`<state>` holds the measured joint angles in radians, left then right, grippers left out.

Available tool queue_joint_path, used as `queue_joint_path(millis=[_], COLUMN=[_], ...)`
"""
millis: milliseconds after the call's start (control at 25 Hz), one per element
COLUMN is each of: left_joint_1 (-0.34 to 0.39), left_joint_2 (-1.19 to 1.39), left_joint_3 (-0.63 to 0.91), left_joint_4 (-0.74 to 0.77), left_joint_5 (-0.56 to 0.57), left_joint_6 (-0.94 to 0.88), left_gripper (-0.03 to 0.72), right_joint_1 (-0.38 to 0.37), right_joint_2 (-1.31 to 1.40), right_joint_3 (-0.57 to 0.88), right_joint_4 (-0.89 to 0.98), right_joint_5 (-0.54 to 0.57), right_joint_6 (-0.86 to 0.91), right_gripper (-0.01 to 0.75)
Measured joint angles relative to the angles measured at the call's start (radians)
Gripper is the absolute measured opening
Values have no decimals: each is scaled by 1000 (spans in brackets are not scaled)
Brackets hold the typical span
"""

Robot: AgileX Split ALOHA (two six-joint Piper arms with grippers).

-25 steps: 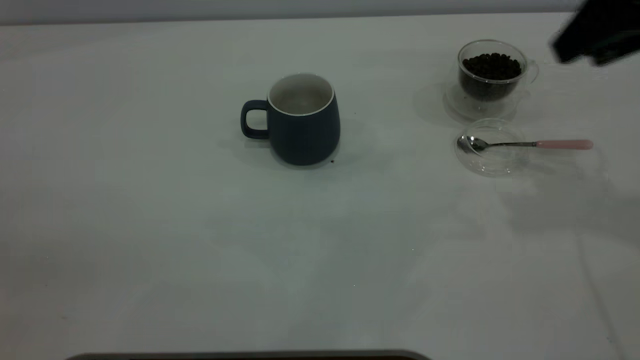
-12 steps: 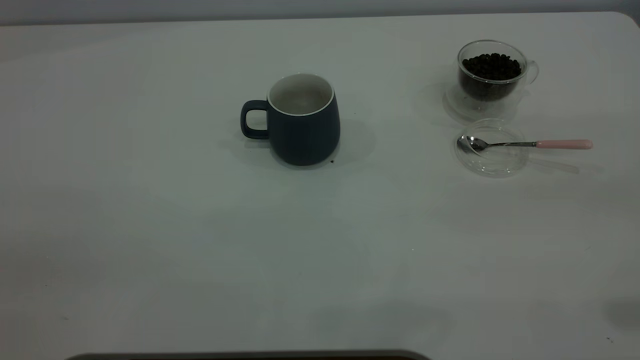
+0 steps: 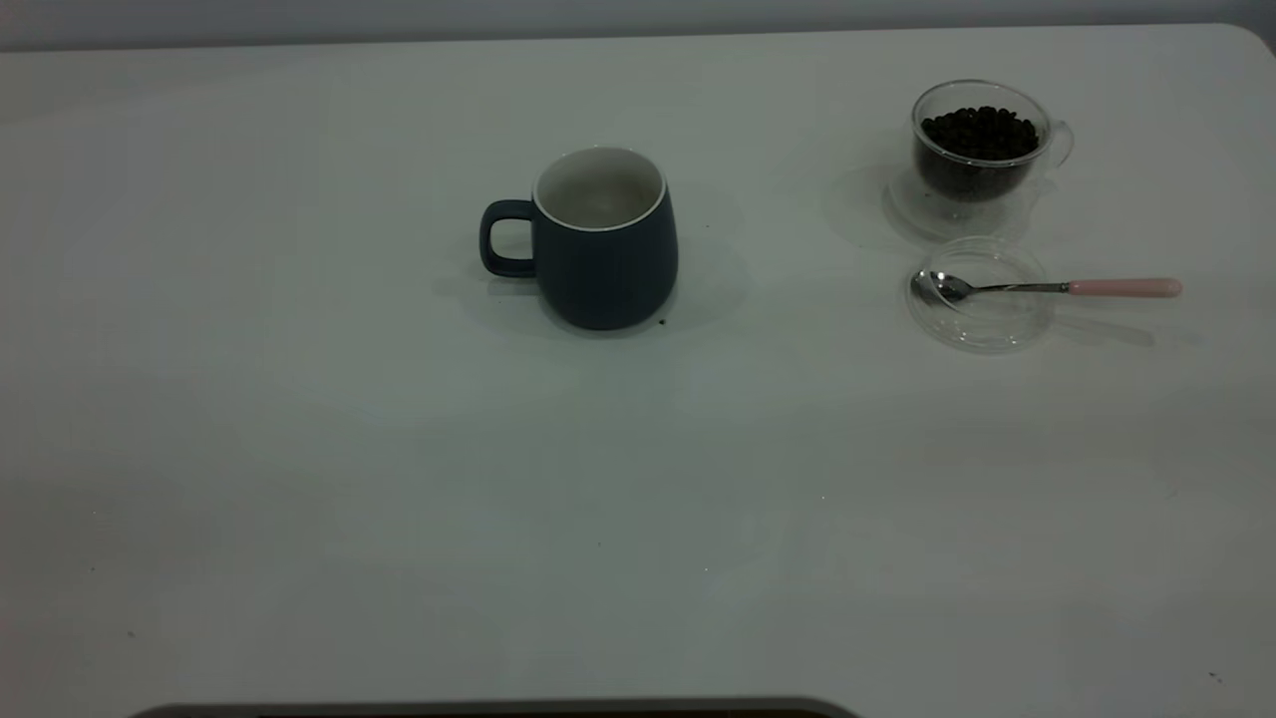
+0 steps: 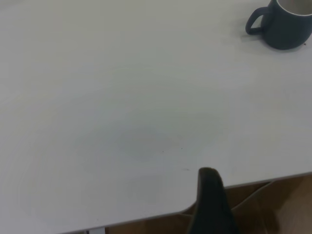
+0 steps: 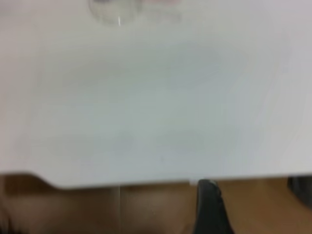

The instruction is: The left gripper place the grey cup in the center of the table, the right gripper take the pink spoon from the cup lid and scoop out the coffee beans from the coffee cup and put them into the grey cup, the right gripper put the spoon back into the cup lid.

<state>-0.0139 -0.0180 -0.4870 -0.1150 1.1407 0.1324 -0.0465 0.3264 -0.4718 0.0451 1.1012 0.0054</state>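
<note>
The grey cup (image 3: 606, 249) stands upright near the middle of the table (image 3: 299, 449), handle to the left, white inside showing. It also shows far off in the left wrist view as the grey cup (image 4: 285, 24). At the right rear the clear coffee cup (image 3: 982, 165) holds coffee beans (image 3: 979, 130). In front of it lies the cup lid (image 3: 982, 319). The pink spoon (image 3: 1047, 288) rests with its bowl in the lid and its pink handle sticking out to the right. Neither arm appears in the exterior view. My left gripper (image 4: 209, 204) and right gripper (image 5: 209, 207) hang at the table's edge, far from everything.
A clear saucer (image 3: 912, 214) sits under the coffee cup. A tiny dark speck (image 3: 663, 321) lies by the grey cup's base. The table's rounded corner (image 3: 1258, 35) is at the far right. Brown floor (image 5: 97, 209) shows beyond the table edge in both wrist views.
One second ago a dark part of the right arm hung at the upper right beside the coffee cup. It has left the exterior view and its shadow is gone. Cups, lid and spoon stayed put.
</note>
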Motion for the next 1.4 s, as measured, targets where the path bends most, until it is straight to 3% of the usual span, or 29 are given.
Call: queue_joint_path(millis=[280, 1400], left_joint_1=[0, 0], left_joint_2=[0, 0], left_joint_3=[0, 0], left_joint_4=[0, 0], left_joint_5=[0, 0], left_joint_6=[0, 2], left_gripper=[567, 567], right_joint_1=[0, 8], right_joint_2=[-288, -298], right_joint_3=[0, 0], right_joint_4=[-1, 0], right_joint_5=[18, 19], right_joint_6=[2, 3], right_gripper=[550, 550])
